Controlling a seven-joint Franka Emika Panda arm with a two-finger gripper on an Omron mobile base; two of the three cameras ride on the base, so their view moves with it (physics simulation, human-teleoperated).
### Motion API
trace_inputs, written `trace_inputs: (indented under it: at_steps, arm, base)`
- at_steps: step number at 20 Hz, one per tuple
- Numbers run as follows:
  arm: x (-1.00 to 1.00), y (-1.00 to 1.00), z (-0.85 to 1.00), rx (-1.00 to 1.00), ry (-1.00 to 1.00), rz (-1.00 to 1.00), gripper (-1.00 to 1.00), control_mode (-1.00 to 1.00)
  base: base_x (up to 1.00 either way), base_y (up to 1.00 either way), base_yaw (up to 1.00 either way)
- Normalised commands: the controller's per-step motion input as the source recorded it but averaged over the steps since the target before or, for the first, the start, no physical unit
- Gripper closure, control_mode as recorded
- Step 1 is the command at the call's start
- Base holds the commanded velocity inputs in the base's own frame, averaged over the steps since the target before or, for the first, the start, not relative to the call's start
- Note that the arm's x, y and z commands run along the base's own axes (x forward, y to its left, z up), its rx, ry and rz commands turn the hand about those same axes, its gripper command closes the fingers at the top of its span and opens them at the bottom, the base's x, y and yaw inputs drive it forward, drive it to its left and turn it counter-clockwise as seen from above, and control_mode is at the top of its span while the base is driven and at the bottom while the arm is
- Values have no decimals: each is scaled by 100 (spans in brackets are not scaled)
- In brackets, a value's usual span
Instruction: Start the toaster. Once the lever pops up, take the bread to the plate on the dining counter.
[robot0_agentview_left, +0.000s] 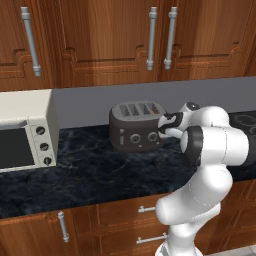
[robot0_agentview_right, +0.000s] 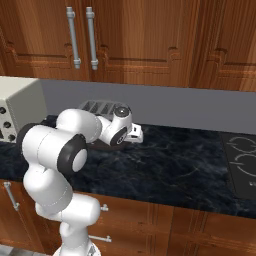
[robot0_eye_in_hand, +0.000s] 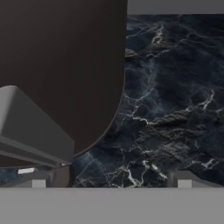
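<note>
On the counter (robot0_agentview_left: 100, 170), the toaster (robot0_agentview_left: 135, 127) shows 4 slots.

One dark grey toaster (robot0_agentview_left: 136, 126) with two round knobs on its front stands at the back edge of the black marbled desk (robot0_agentview_left: 100, 172). One cream toaster oven (robot0_agentview_left: 25, 131) with three knobs stands at the desk's left end. Three silver handles hang on the wooden cabinet doors above.
</note>
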Motion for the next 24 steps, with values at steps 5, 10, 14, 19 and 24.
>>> trace_inputs:
  at_steps: [5,10,14,19,24]
  arm:
    - [0,0,0,0,0,0,-100,-100]
    - [0,0,8,0,-1,0,-100,-100]
    - [0,3,16,0,-3,0,-100,-100]
    - [0,3,24,0,-7,0,-100,-100]
    - [0,0,17,0,-8,0,-100,-100]
  base:
    - [0,0,0]
    - [0,0,0]
    - [0,0,0]
    - [0,0,0]
    - [0,0,0]
